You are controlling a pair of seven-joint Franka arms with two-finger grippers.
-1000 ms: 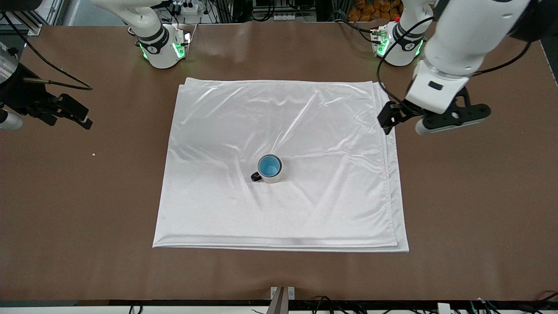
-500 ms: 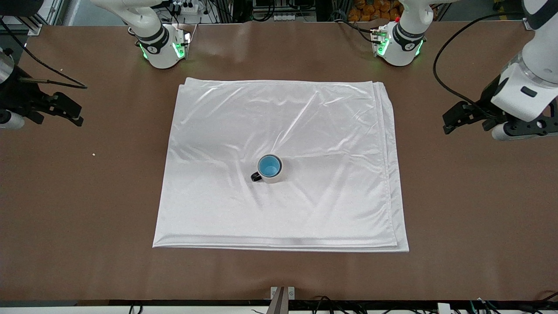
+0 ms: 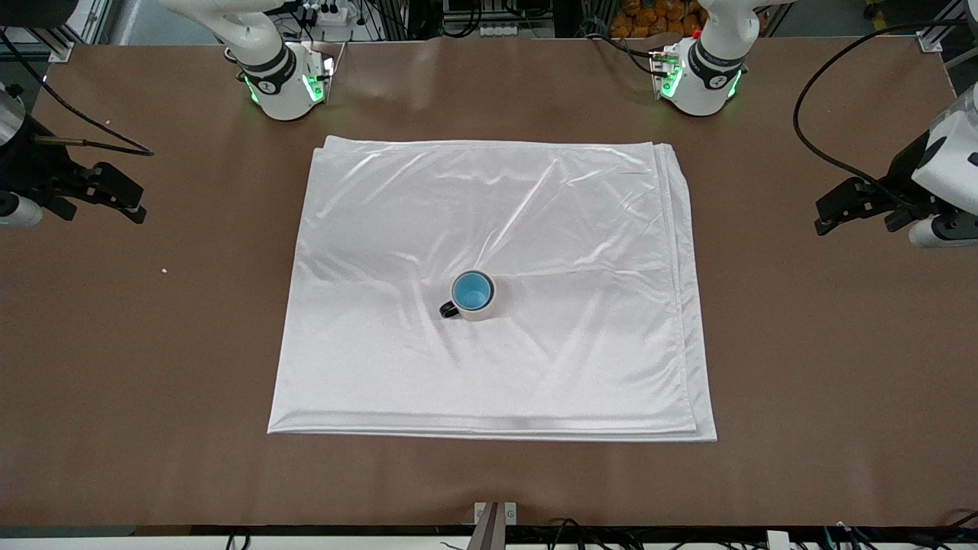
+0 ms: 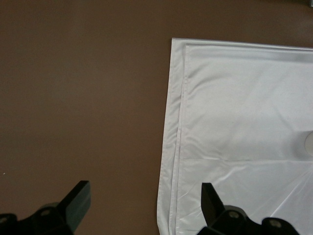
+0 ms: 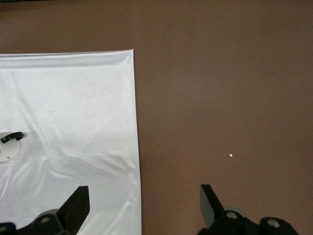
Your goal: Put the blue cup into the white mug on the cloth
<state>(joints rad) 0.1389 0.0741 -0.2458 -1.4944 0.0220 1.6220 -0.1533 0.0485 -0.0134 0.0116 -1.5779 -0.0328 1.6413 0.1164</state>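
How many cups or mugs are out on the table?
2, nested together. The white mug stands upright on the cloth, near its middle, and the blue cup sits inside the mug. None other shows.

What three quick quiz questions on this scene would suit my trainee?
1. True or false: the blue cup sits inside the mug.
2. What lies under the mug? A) bare table B) cloth C) tray
3. Fill in: both the left gripper and the right gripper are ____ and hold nothing.

Key: 1 true; 2 B; 3 open.
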